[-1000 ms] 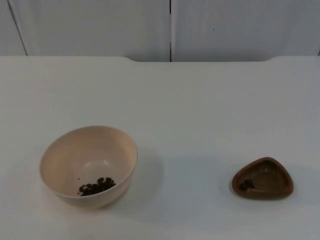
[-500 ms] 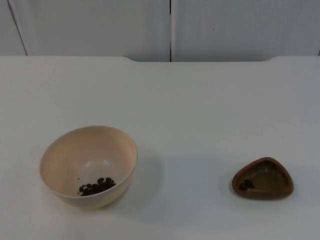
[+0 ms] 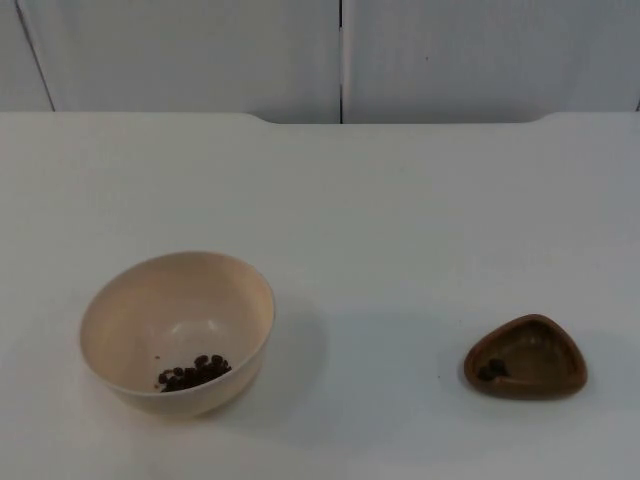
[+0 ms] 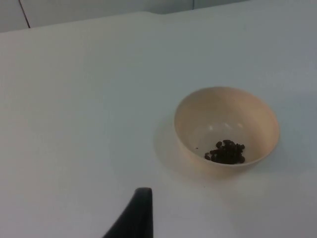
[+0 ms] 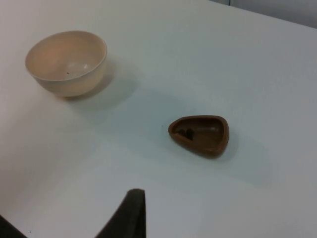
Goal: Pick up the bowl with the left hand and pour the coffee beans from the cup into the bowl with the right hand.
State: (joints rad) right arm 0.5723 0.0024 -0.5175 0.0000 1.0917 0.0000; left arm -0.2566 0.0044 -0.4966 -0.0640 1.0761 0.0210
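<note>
on table (image 3: 400, 200), bowl (image 3: 177, 330) and cup (image 3: 526, 357) seemingly unmoved.

Cream round bowl (image 3: 177, 331) upright on white table, small heap of dark coffee beans (image 3: 194, 372) inside. Brown rounded-triangular cup (image 3: 526, 357) upright well apart, few beans at its bottom.

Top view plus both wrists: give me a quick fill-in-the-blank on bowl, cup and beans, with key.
1. Most of the coffee beans lie in the ____.
2. The bowl is ____ in colour.
3. The brown cup has a rim shaped roughly like a ____.
4. Bowl and cup both rest on the white ____.

Missing words: bowl; cream; triangle; table
</note>
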